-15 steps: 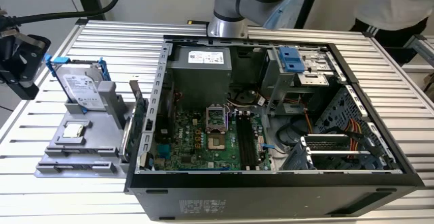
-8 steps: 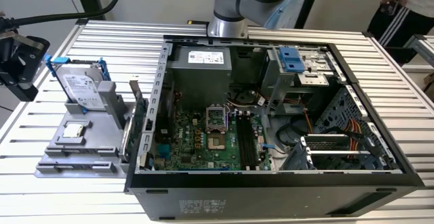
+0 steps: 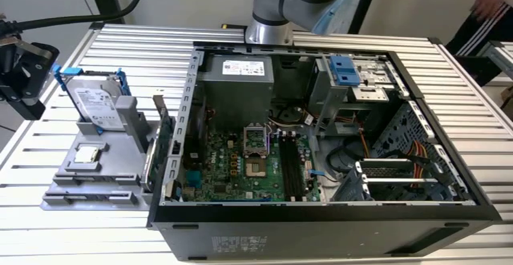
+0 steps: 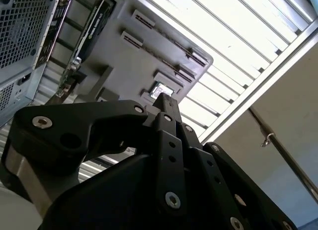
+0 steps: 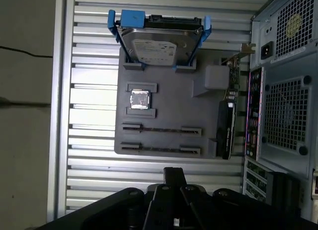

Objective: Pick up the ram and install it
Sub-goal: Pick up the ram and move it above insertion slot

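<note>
Closest to us, the claw (image 5: 174, 176) has its fingers pressed together, and we see nothing held between them. It hangs just beside the gray parts holder (image 5: 166, 98), which sits near the tabletop's (image 3: 128, 39) edge at the exterior view's left. Long dark strips (image 3: 290, 170) lie in the board inside the open computer case (image 3: 321, 232). We cannot tell whether they are the ram.

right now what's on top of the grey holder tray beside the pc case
A hard drive in a blue frame, a cpu chip and an expansion card standing on edge. The two long slots each hold a thin dark stick. The tray under the drive is covered.
</note>
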`<move>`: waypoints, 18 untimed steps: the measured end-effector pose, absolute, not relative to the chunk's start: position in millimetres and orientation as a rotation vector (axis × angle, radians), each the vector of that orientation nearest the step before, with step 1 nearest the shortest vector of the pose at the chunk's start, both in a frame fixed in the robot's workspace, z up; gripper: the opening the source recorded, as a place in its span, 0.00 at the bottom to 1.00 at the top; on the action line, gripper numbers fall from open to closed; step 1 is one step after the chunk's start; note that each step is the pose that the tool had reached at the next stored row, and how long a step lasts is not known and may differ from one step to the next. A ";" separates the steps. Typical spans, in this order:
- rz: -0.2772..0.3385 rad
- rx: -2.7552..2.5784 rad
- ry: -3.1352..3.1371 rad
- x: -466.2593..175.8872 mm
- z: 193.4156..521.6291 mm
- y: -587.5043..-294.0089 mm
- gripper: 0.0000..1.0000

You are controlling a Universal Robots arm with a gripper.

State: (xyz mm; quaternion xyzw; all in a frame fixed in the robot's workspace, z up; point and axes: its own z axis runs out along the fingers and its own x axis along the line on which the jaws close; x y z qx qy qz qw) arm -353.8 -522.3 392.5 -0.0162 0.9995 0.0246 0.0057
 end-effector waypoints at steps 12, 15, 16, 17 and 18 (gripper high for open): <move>0.077 -0.083 3.129 -353.9 392.5 -522.3 0.00; 0.077 -0.100 3.128 -353.8 392.5 -522.3 0.00; 0.077 -0.106 3.128 -353.8 392.5 -522.3 0.00; 0.078 -0.111 3.128 -353.8 392.4 -522.3 0.00; 0.078 -0.117 3.128 -353.8 392.5 -522.3 0.00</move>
